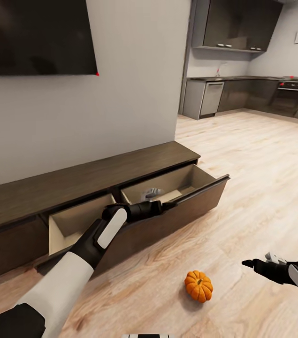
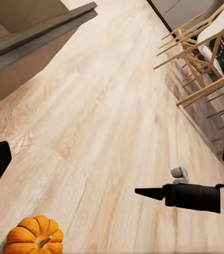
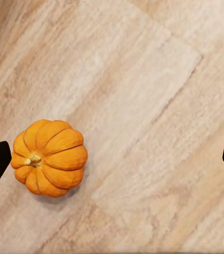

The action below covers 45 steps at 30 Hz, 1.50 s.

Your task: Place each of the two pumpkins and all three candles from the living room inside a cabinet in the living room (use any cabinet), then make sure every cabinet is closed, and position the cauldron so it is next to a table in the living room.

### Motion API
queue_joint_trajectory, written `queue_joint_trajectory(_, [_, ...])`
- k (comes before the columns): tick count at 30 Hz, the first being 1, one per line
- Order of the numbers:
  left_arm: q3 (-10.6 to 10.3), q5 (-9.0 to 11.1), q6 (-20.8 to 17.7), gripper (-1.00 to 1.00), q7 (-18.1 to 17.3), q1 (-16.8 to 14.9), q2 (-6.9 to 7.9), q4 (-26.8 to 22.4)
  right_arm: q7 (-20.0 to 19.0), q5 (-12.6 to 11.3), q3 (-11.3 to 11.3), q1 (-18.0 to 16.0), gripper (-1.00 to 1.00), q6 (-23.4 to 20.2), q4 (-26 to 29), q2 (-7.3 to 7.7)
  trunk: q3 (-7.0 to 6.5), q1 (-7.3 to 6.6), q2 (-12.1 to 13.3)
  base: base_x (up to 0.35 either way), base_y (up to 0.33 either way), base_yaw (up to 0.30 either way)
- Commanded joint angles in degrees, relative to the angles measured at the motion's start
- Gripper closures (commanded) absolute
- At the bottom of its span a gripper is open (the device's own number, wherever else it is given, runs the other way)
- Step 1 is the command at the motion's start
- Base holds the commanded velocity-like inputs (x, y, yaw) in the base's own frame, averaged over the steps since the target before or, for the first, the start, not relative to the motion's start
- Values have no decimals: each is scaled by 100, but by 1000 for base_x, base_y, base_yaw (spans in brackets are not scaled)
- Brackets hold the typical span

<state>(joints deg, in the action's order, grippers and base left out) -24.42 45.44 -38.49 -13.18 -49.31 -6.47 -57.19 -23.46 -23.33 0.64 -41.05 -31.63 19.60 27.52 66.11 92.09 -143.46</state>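
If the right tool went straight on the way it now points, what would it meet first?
Probably bare wooden floor. The right tool, open, looks down at planks; the pumpkin lies off to one side, near one fingertip, so likely missed.

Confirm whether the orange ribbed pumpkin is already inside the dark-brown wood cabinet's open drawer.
No. The orange ribbed pumpkin sits on the pale wood floor, apart from the dark-brown cabinet's open drawer.

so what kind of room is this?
Likely an open-plan living room: wall-mounted TV above a low cabinet on wood flooring, with kitchen cupboards and an oven beyond.
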Motion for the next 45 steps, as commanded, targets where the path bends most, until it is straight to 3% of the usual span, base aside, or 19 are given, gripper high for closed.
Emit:
queue_joint_trajectory(1, [-4, 0, -3, -100, 0, 0, -2, 9, 0, -2, -1, 0, -100, 3, 0, -14, -6, 0, 0, 0, 0, -236])
queue_joint_trajectory(6, [-15, 0, -8, -100, 0, 0, -9, 110, 6, 27, -6, 0, -100, 9, 0, -242, -37, 0, 0, 0, 0, -236])
queue_joint_trajectory(10, [-18, 0, -4, -100, 0, 0, -10, 385, 8, 86, -10, 5, -100, 66, 0, -330, -62, 0, 0, 0, 0, -236])
queue_joint_trajectory(12, [-24, -4, -4, -100, 0, 0, -11, 572, 10, 173, -11, 19, -100, 158, -2, -510, -75, 0, 0, 0, 0, -232])
queue_joint_trajectory(13, [-28, -6, -6, -100, 0, 0, -18, 655, 16, 279, -11, 25, -100, 261, -8, -674, -81, 0, 0, 0, 0, -219])
queue_joint_trajectory(14, [-37, -12, -7, -100, 0, 2, -23, 770, 32, 518, -11, 33, -100, 432, -31, -900, -87, 0, 0, 0, 0, -204])
queue_joint_trajectory(16, [-86, -15, -7, -100, -4, 6, -27, 984, 113, 961, -7, 50, -100, 651, -129, -1185, -98, 0, 0, 0, 0, -196])
queue_joint_trajectory(19, [-241, -12, 19, -100, -23, 8, -30, 1317, 286, 1411, -1, 58, -100, 836, -247, -1477, -115, 0, 0, 0, 0, -191])
queue_joint_trajectory(22, [-414, -3, 61, -100, -44, 13, -49, 1601, 386, 1593, 0, 61, -100, 914, -292, -1656, -129, 0, 0, 0, 0, -145])
queue_joint_trajectory(26, [-640, 8, 104, -100, -69, 25, -96, 2043, 409, 1635, -2, 62, -100, 944, -284, -1738, -133, 0, 0, 0, 0, -36])
queue_joint_trajectory(30, [-677, 9, 113, -100, -106, 26, -136, 2374, 390, 1635, 24, 62, -100, 952, -250, -1734, -134, 0, 0, 0, 0, -4])
queue_joint_trajectory(32, [-678, 9, 114, -100, -247, 26, -131, 2472, 373, 1632, 40, 62, -100, 956, -238, -1724, -134, 0, 0, 0, 0, 0])
queue_joint_trajectory(35, [-678, 12, 114, -100, -747, 26, -120, 2510, 231, 1607, 56, 62, -100, 977, -231, -1719, -134, 0, 0, 0, 0, 0])
queue_joint_trajectory(38, [-646, 16, 111, -100, -1022, 20, -118, 2191, -222, 1582, 53, 52, -100, 1008, -283, -1722, -134, 0, 0, 0, 0, 0])
queue_joint_trajectory(42, [-549, 45, 83, -100, -1159, 18, -96, 1252, -744, 1548, 99, 45, -100, 1010, -545, -1730, -134, 0, 0, 0, 0, 0])
queue_joint_trajectory(43, [-498, 93, 79, -100, -1166, 18, -94, 1012, -790, 1499, 157, 45, -100, 1013, -633, -1734, -134, 0, 0, 0, 0, 0])
queue_joint_trajectory(45, [-421, 324, 81, -100, -1164, 18, -92, 526, -868, 1179, 346, 44, -100, 1022, -757, -1742, -134, 0, 0, 0, 0, 0])
